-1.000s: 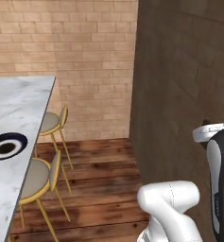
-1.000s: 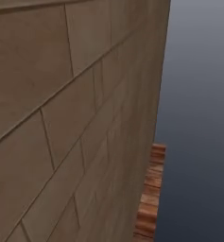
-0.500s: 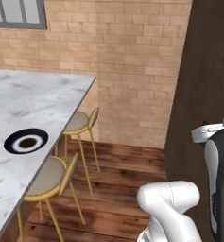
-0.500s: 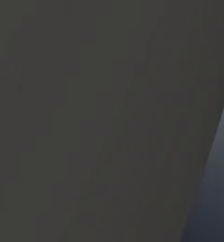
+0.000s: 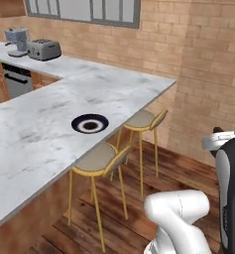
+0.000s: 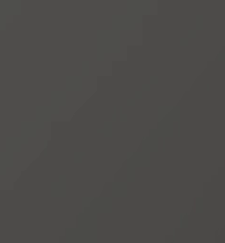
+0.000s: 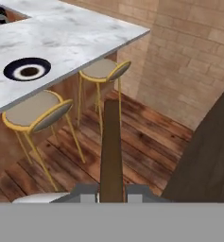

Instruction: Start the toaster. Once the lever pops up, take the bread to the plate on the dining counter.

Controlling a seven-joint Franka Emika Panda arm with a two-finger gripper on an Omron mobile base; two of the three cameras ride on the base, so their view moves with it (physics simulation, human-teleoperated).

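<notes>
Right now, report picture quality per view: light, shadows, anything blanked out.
Left base view: even, soft light, plate and toaster sharp, no glare. Right base view: flat dark grey, nothing readable. Hand view: faint stool shadows on the floor; bread edge-on, shut gripper.

The plate (image 5: 89,123) lies on the dining counter (image 5: 34,144).

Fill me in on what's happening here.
The robot is carrying a slice of bread edge-on in its shut pincer, out over the wooden floor. The dining counter lies ahead to the left, with the dark plate near its edge above two yellow-legged stools; nothing is on the plate yet. The toaster sits far back on the worktop by the brick wall, beside a blue-grey espresso machine. The bread is not yet over the counter.
</notes>
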